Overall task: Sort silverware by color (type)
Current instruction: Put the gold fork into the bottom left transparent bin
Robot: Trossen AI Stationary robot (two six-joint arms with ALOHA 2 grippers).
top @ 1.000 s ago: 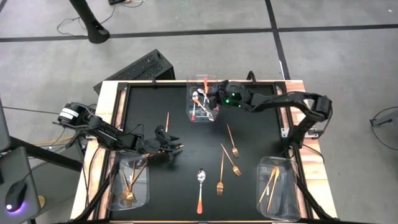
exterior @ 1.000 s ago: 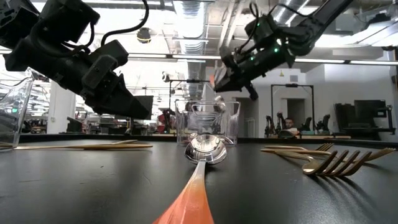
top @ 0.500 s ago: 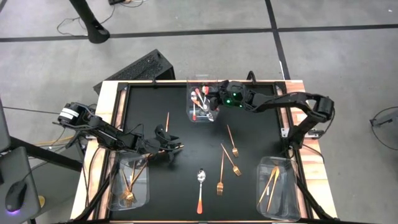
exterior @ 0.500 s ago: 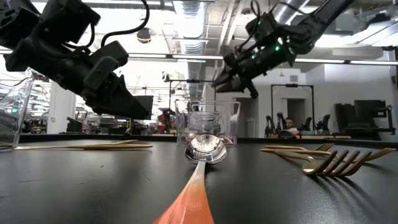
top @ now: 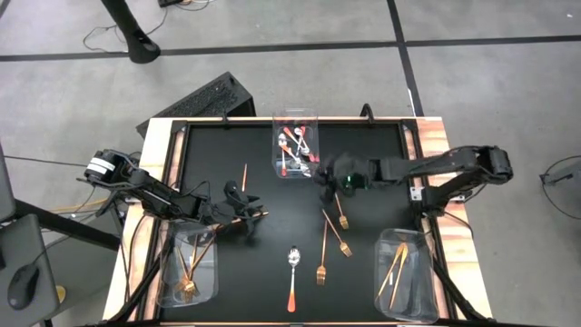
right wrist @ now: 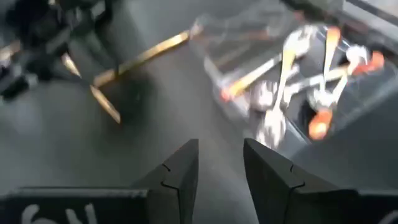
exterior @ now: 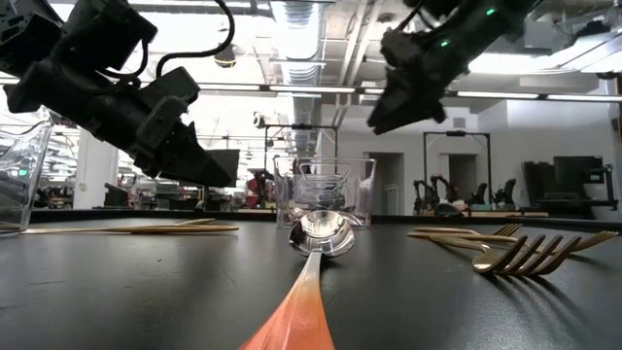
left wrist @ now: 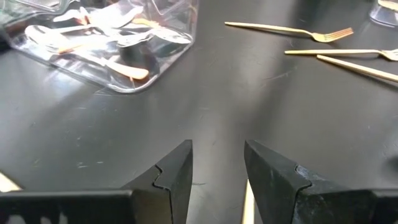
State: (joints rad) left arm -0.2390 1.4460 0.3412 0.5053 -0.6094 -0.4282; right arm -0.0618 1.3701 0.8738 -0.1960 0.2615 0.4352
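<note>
Spoon bin: clear rectangular plastic bin [top: 295, 151] at 12 o'clock on the black surface [top: 372, 195] holds several silver-bowled spoons with orange-red handles [top: 289, 156]; sorted.
Fork bin: clear bin at 7 o'clock [top: 186, 269] holds a few gold forks.
Knife bin: clear bin at 5 o'clock [top: 407, 272] holds thin gold sticks.
Left loose: one orange-handled spoon [top: 292, 272] at 6 o'clock; three gold forks [top: 322, 256] near centre; a thin copper stick [top: 243, 177] at 10 o'clock.
Right end effector [top: 324, 174]: partly open, empty, just off the spoon bin towards centre.
Left end effector [top: 257, 216]: at 8 o'clock, fingers parted, nothing clearly gripped; a thin gold piece lies between the fingers.
Progress: judged well past halfway; about five pieces remain.
</note>
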